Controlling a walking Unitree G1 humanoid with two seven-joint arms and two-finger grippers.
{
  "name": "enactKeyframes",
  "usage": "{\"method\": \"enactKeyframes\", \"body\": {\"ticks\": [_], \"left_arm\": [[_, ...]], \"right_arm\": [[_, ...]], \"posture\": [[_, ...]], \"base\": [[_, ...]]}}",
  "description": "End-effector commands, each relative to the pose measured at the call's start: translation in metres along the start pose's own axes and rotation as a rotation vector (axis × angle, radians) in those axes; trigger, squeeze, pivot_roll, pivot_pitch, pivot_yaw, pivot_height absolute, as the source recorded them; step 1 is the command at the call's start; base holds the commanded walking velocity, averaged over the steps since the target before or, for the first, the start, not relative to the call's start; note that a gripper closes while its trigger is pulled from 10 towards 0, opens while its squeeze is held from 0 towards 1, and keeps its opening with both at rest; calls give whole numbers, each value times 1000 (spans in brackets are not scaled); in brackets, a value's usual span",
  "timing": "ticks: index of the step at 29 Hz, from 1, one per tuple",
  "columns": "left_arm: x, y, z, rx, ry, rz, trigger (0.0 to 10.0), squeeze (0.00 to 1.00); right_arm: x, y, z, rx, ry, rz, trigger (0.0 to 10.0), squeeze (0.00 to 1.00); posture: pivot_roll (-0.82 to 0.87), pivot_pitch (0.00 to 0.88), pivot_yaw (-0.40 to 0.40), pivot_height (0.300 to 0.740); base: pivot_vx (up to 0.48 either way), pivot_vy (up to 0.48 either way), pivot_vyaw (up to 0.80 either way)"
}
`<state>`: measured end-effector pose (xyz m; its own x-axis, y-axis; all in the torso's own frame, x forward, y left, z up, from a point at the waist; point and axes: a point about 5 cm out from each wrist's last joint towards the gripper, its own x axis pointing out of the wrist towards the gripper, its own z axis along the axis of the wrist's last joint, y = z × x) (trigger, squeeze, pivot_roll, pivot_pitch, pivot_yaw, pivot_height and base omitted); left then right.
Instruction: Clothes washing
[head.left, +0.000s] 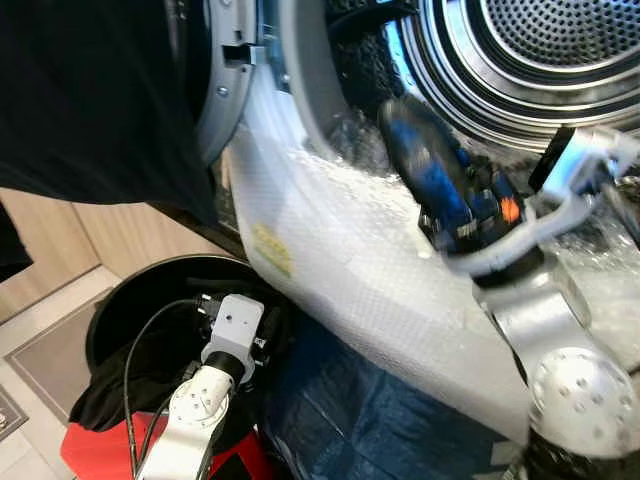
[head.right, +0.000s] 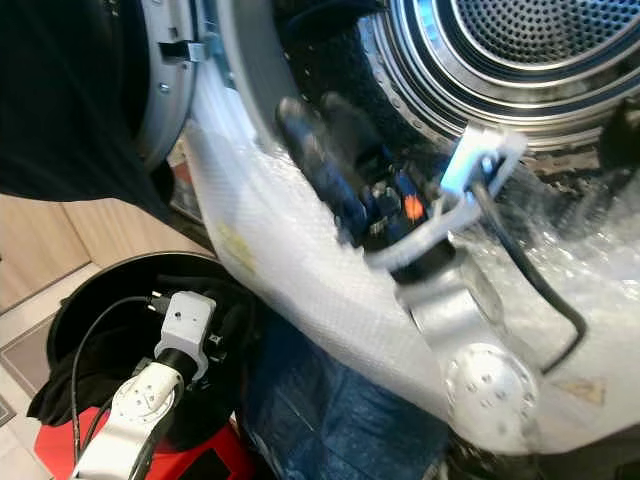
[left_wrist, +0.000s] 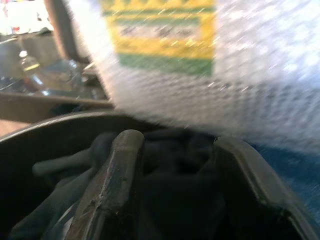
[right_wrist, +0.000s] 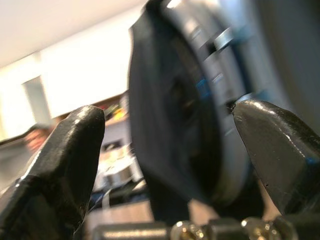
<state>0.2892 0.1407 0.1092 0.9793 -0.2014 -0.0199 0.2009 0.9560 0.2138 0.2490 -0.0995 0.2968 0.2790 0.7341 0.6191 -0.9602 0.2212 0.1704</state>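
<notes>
While the left end effector (left_wrist: 165, 170) reaches down into the black basket (head.left: 120, 300) on the floor, its fingers (left_wrist: 107, 187) apart around the dark clothes (left_wrist: 170, 165) heaped there, the right end effector (right_wrist: 170, 150) is raised at the washing machine's drum (head.left: 530, 50), fingers spread and empty, near a dark garment (head.left: 90, 100) hanging over the open door (head.left: 225, 90). Loading looks to be the step in hand. Next, the left fingers likely need to close on a garment and lift it over the bubble-wrapped machine front (head.left: 380, 270).
</notes>
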Motion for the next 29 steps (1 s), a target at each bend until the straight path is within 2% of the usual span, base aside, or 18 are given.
{"method": "enactKeyframes", "body": {"ticks": [1, 5, 7, 8, 10, 12, 16, 17, 19, 20, 21, 22, 23, 26, 29], "left_arm": [[-1, 0, 2, 4, -6, 1, 10000, 0], [-3, 4, 0, 3, -2, 26, 10000, 0], [-4, 5, -1, -4, 2, 34, 10000, 0], [-4, 5, -1, -4, 2, 34, 10000, 0], [-3, 5, 2, -5, -6, 33, 10000, 0], [-2, 5, 2, -5, -9, 35, 10000, 0], [-2, 7, 4, -5, -17, 44, 10000, 0], [-2, 8, 4, -3, -18, 47, 10000, 0], [-1, 9, 4, -1, -18, 50, 10000, 0], [-1, 10, 4, 1, -19, 51, 10000, 0], [-1, 10, 4, 1, -19, 51, 10000, 0], [-1, 11, 4, 3, -19, 53, 10000, 0], [-2, 11, 4, 3, -19, 54, 10000, 0], [-2, 11, 5, 1, -19, 56, 10000, 0], [-2, 11, 4, 1, -17, 54, 10000, 0]], "right_arm": [[0, 10, 2, -8, 20, 76, 10000, 0], [-13, 15, -10, -3, 95, 128, 10000, 0], [-27, 16, -29, -1, 205, 132, 10000, 0], [-27, 16, -29, -1, 205, 132, 10000, 0], [-53, 18, -64, 16, 400, 136, 10000, 0], [-59, 18, -71, 33, 425, 135, 10000, 0], [-87, 8, -98, 83, 558, 48, 10000, 0], [-101, 3, -111, 92, 619, 4, 10000, 0], [-118, -3, -126, 96, 709, -44, 10000, 0], [-136, -4, -139, 111, 795, -62, 10000, 0], [-136, -4, -139, 111, 795, -62, 10000, 0], [-156, -4, -151, 125, 885, -88, 10000, 0], [-165, -5, -156, 121, 927, -105, 10000, 0], [-186, -15, -166, 87, 1000, -206, 10000, 0], [-217, -24, -183, 98, 1066, -332, 10000, 0]], "posture": [[90, 21, -95, 740], [87, 34, -95, 740], [88, 34, -93, 740], [88, 34, -93, 740], [87, 37, -90, 740], [88, 33, -89, 740], [89, 31, -86, 740], [95, 26, -86, 740], [96, 26, -85, 740], [101, 26, -85, 740], [101, 26, -85, 740], [100, 28, -84, 740], [100, 28, -84, 740], [97, 35, -81, 740], [93, 39, -77, 740]], "base": [[0, 0, 0], [0, 0, 0], [0, 0, 0], [0, 0, 0], [0, 0, 0], [0, 0, 0], [0, 0, 0], [0, 0, 0], [0, 0, 0], [0, 0, 0], [0, 0, 0], [0, 0, 0], [0, 0, 0], [0, 0, 0], [0, 0, 0]]}}
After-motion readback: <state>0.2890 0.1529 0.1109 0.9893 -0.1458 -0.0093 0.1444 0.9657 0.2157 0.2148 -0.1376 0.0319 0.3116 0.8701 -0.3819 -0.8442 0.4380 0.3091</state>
